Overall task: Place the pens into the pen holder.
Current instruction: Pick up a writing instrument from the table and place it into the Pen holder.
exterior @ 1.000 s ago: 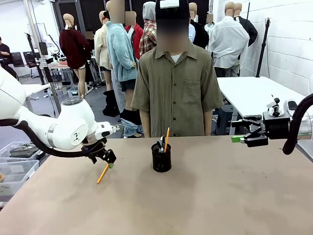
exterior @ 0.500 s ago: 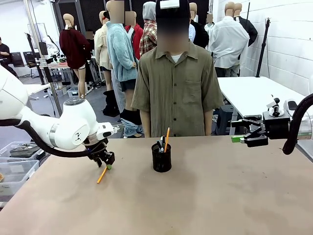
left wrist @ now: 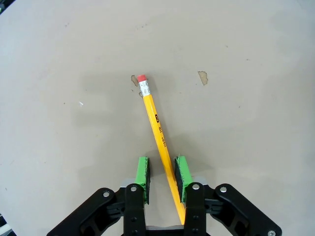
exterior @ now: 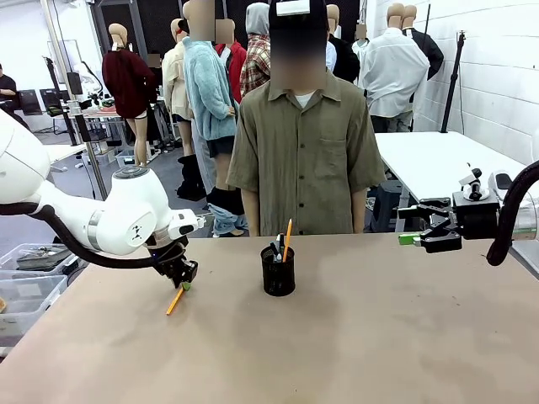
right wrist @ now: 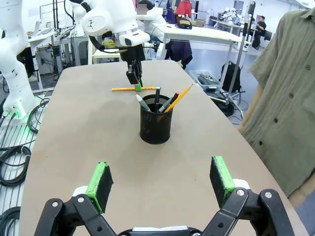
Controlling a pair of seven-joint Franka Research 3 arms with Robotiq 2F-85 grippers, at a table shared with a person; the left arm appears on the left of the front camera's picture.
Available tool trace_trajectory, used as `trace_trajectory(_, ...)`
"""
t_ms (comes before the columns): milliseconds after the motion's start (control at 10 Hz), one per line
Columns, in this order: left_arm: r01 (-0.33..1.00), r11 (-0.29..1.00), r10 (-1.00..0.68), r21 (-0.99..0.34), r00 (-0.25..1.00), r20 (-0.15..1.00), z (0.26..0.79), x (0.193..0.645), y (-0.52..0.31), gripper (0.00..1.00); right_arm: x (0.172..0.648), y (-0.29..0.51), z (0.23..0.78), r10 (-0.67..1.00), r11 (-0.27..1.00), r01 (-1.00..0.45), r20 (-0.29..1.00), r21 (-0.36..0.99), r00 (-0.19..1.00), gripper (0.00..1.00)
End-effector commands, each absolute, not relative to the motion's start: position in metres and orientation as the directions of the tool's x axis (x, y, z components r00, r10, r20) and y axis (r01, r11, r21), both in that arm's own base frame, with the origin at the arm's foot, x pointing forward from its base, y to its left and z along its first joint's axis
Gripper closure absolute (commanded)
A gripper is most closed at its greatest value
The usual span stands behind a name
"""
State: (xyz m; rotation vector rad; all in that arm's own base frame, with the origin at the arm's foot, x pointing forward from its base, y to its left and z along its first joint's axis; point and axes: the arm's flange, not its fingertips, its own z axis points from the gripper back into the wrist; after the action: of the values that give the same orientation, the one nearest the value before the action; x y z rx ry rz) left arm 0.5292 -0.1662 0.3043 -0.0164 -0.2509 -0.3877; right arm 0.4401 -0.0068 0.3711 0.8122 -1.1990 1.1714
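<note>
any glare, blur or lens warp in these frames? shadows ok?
Front view: even light, sharp, no glare; the pen holder throws a faint shadow. Left wrist view: wide-angle warp, dark picture corners; the yellow pencil between the left gripper pads is crisp, with a soft shadow beside it. Right wrist view: the table edges bow, and the right gripper looks oversized.

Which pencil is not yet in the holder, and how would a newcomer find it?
Start at the black mesh pen holder mid-table, then look toward the left claw. The loose pencil lies flat between its green pads: yellow, pink eraser, unlike the pencil standing upright in the holder.
</note>
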Motion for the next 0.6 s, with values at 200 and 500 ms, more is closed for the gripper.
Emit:
trace_trajectory(200, 0.365, 0.931, -0.361, 0.009, 0.916, 0.172, 0.2848, 0.5286, -0.1714, 1.00, 0.4404, -0.0048, 0.3713, 0.243, 0.241, -0.964, 0.969, -0.109, -0.049, 0.00)
trace_trajectory(500, 0.367, 0.930, -0.365, 0.023, 0.915, 0.170, 0.2844, 0.5260, -0.1744, 1.00, 0.4404, -0.0048, 0.3713, 0.243, 0.241, -0.964, 0.969, -0.109, -0.049, 0.00)
